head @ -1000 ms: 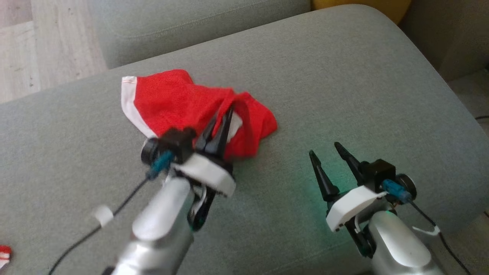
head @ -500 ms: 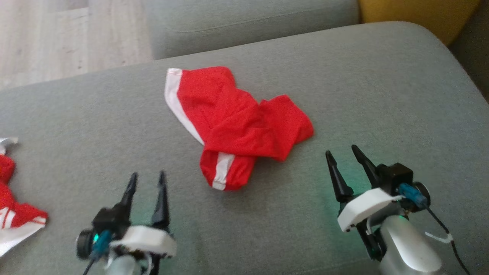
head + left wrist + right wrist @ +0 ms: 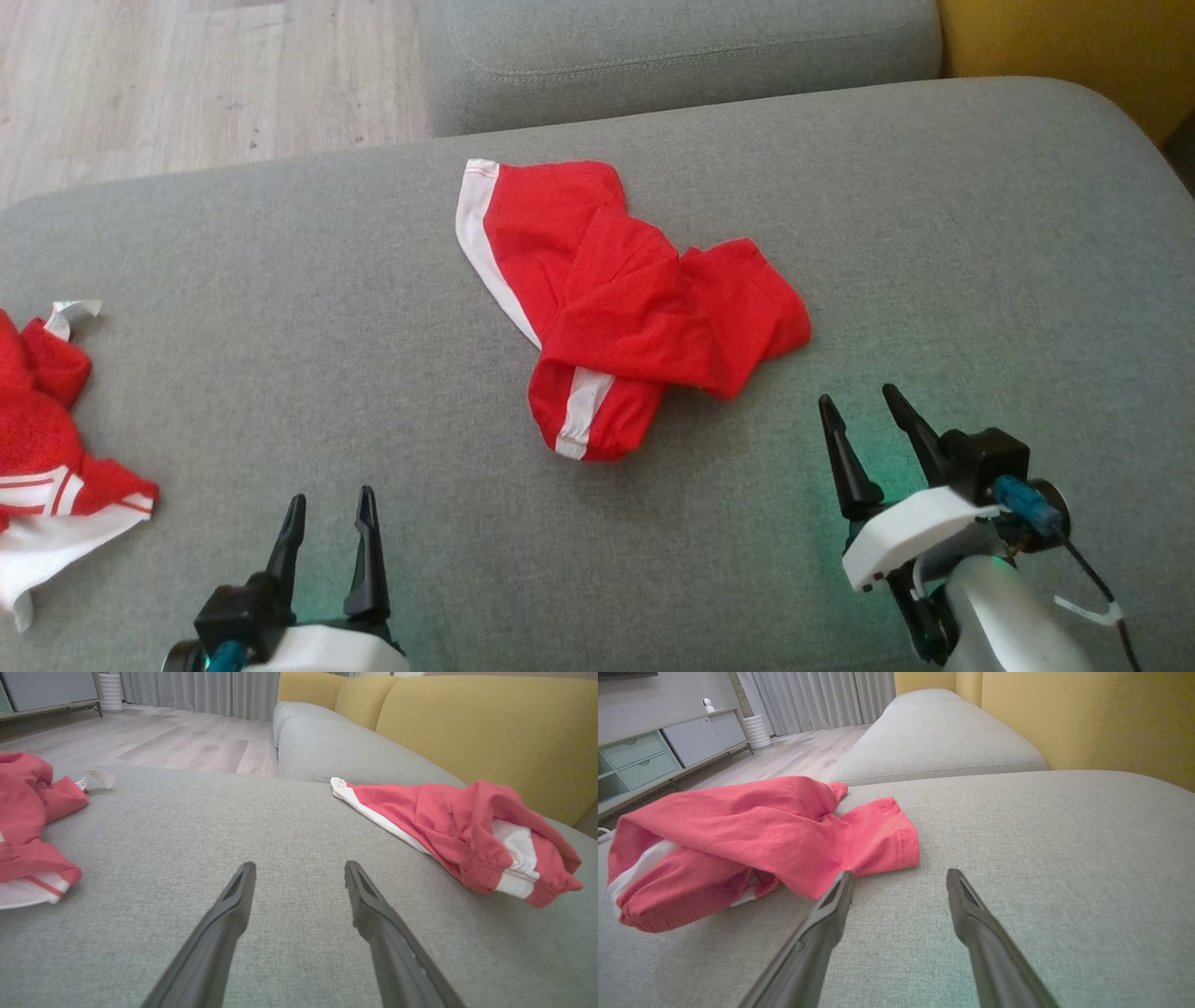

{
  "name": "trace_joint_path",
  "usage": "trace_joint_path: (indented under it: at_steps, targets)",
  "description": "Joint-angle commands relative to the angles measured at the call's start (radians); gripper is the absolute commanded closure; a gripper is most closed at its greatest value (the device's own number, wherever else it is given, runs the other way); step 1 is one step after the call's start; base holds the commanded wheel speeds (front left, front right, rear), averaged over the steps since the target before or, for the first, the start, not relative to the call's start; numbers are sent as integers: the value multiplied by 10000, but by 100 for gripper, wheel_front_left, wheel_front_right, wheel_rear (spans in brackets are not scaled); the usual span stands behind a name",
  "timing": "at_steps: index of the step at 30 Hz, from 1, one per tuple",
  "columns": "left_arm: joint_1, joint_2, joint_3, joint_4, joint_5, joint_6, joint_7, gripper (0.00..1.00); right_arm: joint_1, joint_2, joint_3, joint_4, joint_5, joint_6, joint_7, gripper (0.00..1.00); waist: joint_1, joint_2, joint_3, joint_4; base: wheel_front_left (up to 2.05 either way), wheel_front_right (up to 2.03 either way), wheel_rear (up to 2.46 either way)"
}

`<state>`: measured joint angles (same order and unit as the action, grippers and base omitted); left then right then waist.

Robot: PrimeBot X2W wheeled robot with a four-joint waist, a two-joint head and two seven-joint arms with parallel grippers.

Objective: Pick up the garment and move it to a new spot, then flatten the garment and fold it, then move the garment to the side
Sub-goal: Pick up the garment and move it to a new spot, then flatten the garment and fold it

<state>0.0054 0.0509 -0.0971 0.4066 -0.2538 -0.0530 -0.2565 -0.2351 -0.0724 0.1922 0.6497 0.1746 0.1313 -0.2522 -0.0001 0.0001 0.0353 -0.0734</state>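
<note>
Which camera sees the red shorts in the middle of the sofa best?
The head view. It looks down on the shorts and shows their whole crumpled outline, with the white stripe. The left wrist view sees them low from the side, at its right. The right wrist view sees them close up, at its left, bunched into a heap.

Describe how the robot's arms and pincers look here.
The left pincer and right pincer each have two long, black, tapering fingers rising from a curved white bracket. On the right, a black camera block carries a blue connector and a thin black cable. The forearm is smooth silver, with a green glow beneath the wrist.
</note>
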Motion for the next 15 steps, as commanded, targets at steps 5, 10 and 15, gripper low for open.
trace_joint_path:
  at_steps: [5,10,15]
  targets:
    - [-512,-4,68,-368,-144,77,-53,0,-347,108,312,-253,-63,-6,-95,0,1,-1,64,28,0,0,0]
    - [-579,-5,-148,-335,-241,77,-53,0,-405,149,1003,-452,131,-6,-95,0,1,-1,166,209,0,0,0]
    - [-652,-6,-455,-259,-377,86,-53,0,-583,191,2451,-863,719,-6,-95,0,1,-1,292,656,0,0,0]
